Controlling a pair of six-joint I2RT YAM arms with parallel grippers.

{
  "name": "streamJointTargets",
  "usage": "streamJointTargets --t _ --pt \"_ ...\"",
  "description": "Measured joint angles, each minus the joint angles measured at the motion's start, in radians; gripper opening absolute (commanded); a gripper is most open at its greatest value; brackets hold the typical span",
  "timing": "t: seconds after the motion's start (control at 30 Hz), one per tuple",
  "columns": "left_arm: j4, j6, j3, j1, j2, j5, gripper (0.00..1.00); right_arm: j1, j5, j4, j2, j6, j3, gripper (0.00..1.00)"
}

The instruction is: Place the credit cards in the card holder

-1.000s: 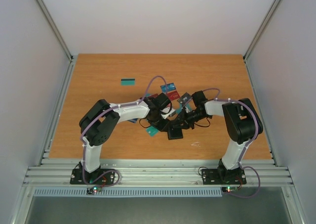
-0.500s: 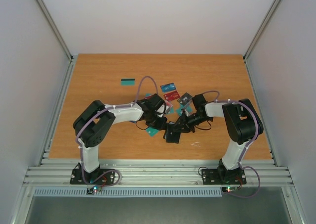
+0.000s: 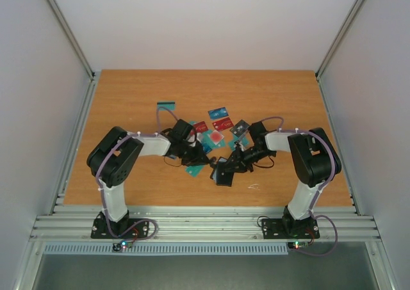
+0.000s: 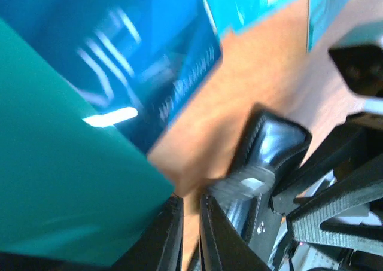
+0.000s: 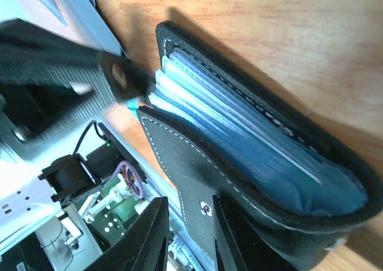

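Note:
The black card holder (image 3: 224, 173) lies open on the table, its pale blue sleeves (image 5: 239, 136) fanned out. My right gripper (image 3: 231, 163) (image 5: 188, 202) is shut on its lower flap. My left gripper (image 3: 194, 154) (image 4: 191, 202) is low over the table just left of the holder (image 4: 272, 142), its fingers almost together with only bare wood in the slit. A teal card (image 4: 60, 181) (image 3: 194, 169) lies beside its left finger and a blue card (image 4: 137, 55) beyond. More credit cards lie behind: red (image 3: 222, 123), blue (image 3: 218, 112), dark grey (image 3: 239, 127).
A lone teal card with a black stripe (image 3: 166, 104) lies far left at the back. A small white scrap (image 3: 254, 187) sits near the table's front edge. Grey walls close in the wooden table (image 3: 288, 98) on three sides.
My left arm has pulled back to the left, away from the card holder, and stayed low by the teal card. Its fingers have closed. The right gripper has kept hold of the holder.

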Motion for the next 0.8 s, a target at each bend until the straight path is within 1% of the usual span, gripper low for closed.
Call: streamJointTargets --t 0.17,0.37,0.5,0.63,0.8 --pt "0.071 -0.08 -0.041 0.074 -0.018 -0.001 0.15 0.01 0.037 -0.045 0.0 0.023 0.032 0.24" --pt "0.108 -0.082 -0.067 0.069 -0.033 0.006 0.24 0.017 0.091 -0.074 -0.01 0.092 0.06 0.25" --pt "0.06 -0.032 -0.067 0.063 -0.064 0.004 0.3 0.019 0.132 -0.096 -0.011 0.15 0.091 0.25" --pt "-0.04 0.06 -0.035 0.044 -0.1 -0.015 0.35 0.021 0.191 -0.109 -0.011 0.204 0.131 0.26" --pt "-0.154 0.181 0.056 0.032 -0.108 -0.031 0.37 0.021 0.265 -0.106 -0.014 0.254 0.171 0.26"
